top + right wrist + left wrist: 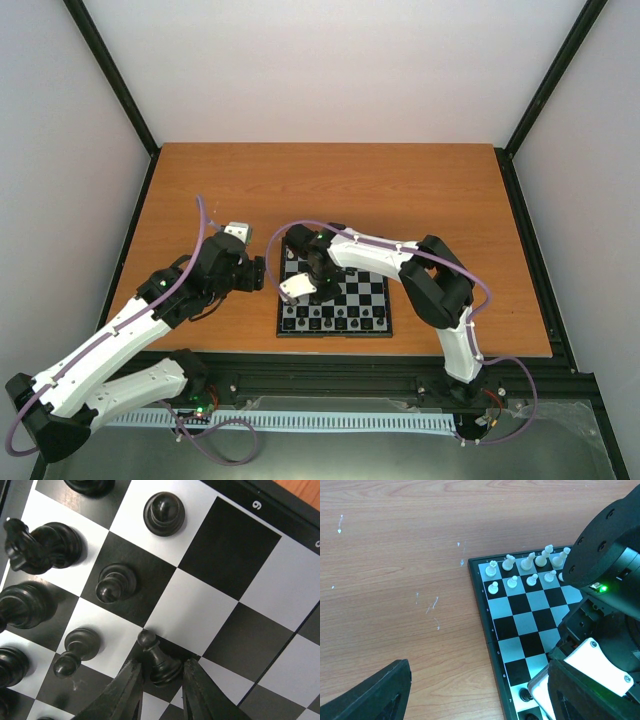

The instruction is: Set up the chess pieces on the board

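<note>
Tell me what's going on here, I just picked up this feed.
The right gripper is down on the board, its fingers either side of a black pawn next to other black pieces; whether it grips can't be told. The left gripper hangs open over the table beside the board, holding nothing. White pieces stand in two rows at the other end.

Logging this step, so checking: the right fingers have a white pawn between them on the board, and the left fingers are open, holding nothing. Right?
Not quite. The pawn between the right fingers is black, not white, as the right wrist view shows. The rest holds.
</note>
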You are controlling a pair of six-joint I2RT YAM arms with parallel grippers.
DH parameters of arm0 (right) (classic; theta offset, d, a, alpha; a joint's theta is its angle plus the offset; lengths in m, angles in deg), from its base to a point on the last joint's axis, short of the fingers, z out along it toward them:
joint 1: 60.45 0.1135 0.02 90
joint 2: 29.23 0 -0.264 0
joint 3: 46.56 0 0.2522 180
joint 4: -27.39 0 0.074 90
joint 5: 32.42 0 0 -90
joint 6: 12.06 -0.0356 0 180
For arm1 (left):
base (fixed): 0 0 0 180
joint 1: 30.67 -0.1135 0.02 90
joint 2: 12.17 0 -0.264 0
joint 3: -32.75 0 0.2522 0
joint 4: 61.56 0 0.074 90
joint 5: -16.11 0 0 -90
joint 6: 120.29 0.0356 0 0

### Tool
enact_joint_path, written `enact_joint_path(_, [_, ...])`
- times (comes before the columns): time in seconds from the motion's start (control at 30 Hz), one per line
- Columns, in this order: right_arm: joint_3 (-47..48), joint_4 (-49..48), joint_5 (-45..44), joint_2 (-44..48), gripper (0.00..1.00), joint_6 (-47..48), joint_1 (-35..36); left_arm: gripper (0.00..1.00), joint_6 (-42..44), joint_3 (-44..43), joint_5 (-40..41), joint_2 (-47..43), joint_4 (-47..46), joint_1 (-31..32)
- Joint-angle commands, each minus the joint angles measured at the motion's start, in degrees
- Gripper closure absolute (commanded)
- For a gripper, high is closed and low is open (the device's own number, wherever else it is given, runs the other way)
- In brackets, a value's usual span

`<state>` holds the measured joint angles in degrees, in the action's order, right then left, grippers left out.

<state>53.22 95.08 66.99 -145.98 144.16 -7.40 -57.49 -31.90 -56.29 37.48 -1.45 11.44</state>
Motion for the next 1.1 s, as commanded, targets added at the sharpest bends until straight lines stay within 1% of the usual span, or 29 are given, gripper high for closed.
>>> enact_joint_path(0.0, [-1.7,0.1,-0.6,-0.5,0.75,0.8,1.6,0.23,0.8,-0.2,-0.9,-0.1,-1.3,0.1])
enact_joint_path(0.13, [-1.9,-0.7,-0.7,-0.3,0.74,1.2,2.1,0.23,0.7,-0.2,-0.9,-0.2,-1.3,0.1])
enact_joint_path(0.63, [-2.2,1.1,-4.3,-0.8,0.76,1.5,2.7,0.23,0.7,-0.2,-1.1,-0.4,-1.3,0.0])
enact_joint_path(0.7, [-2.1,1.4,-4.5,-0.7,0.77,1.3,2.6,0.23,0.7,-0.1,-1.1,-0.4,-1.3,0.1])
enact_joint_path(0.9, [-2.5,1.9,-3.9,-0.7,0.85,0.4,1.8,0.23,0.6,-0.1,-1.0,-0.4,-1.3,0.1])
enact_joint_path(1.07, [-2.8,1.7,0.9,1.2,0.88,-2.2,-0.1,0.23,0.3,-0.3,-0.1,-0.5,-1.3,0.1])
